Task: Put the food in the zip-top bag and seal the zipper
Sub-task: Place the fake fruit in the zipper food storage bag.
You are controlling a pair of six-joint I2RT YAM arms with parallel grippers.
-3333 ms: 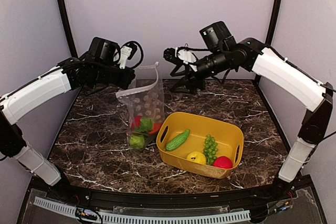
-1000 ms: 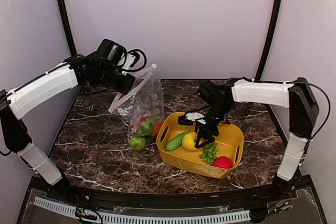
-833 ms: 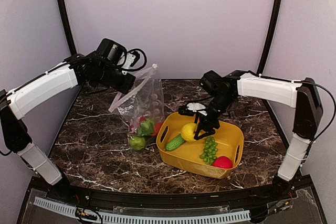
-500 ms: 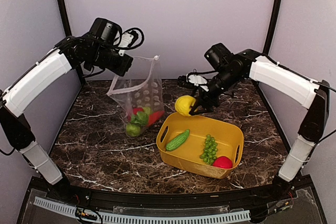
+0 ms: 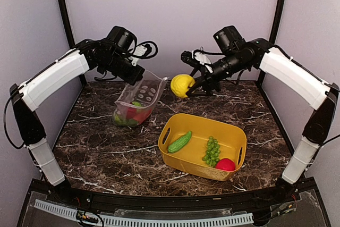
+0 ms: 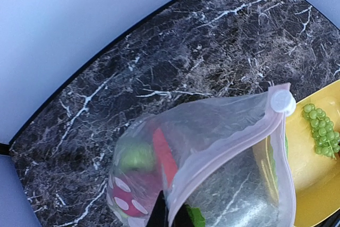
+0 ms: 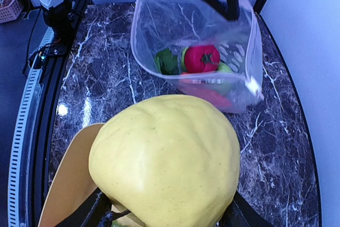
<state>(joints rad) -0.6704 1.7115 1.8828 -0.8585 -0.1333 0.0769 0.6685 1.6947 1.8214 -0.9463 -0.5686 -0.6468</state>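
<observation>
While the lemon (image 5: pixel 181 85) is clamped between the fingers of the right gripper (image 5: pixel 190 85) above the table (image 5: pixel 95 147), near the open mouth of the zip-top bag (image 5: pixel 139 99), the bag's pinkish zipper (image 6: pixel 228 150) edge is pinched by the left gripper (image 5: pixel 138 77). Red and green food is seen inside the bag. A cucumber (image 5: pixel 179 142), grapes (image 5: pixel 212 150) and a red ball (image 5: pixel 226 164) are seen in the yellow basket (image 5: pixel 236 135).

Left arm (image 5: pixel 53 77) and right arm (image 5: pixel 291 74): white shell links, black joints, black wrist camera housings, looped black cables (image 5: pixel 152 47), white plug near each wrist.
</observation>
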